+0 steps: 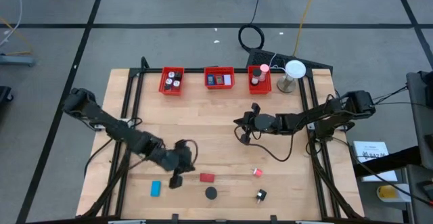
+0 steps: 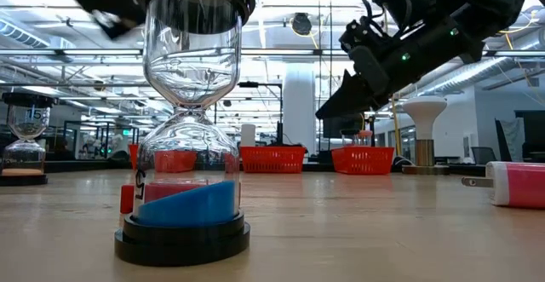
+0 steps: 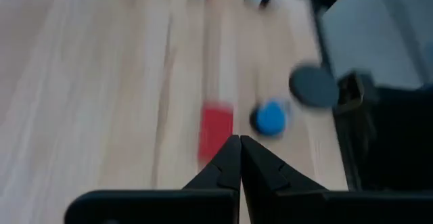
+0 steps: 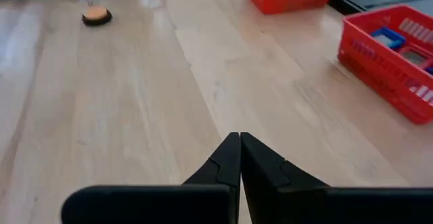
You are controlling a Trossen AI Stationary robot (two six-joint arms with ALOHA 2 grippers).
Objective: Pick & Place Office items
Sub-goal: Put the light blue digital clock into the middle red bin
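The left gripper [image 1: 177, 181] sits over the near-left part of the wooden table [image 1: 223, 122], its jaws clenched together on nothing, as the left wrist view shows the two dark fingers [image 3: 233, 163] meeting at a point. Just right of it lies a red block [image 1: 207, 178], and near that, closer to the table's near edge, a black disc [image 1: 212, 193], which the low view shows to be the top of an hourglass with blue sand [image 2: 182, 129]. A blue block [image 1: 155, 187] lies left of the gripper. Farther right on the near side are a small pink and white piece [image 1: 258, 172] and a small black and white clip-like piece [image 1: 261, 195]; what these are exactly cannot be told.

The right gripper [image 1: 243, 137] hangs above the middle of the table, apart from every loose item, its jaws also clenched empty, seen tip to tip in the right wrist view [image 4: 237, 160].

Along the far edge stand three red bins: the left bin [image 1: 172, 80], the middle bin [image 1: 219, 78] and the right bin [image 1: 260, 79], each already holding small items. A white round lamp [image 1: 293, 70] stands just right of the right bin.
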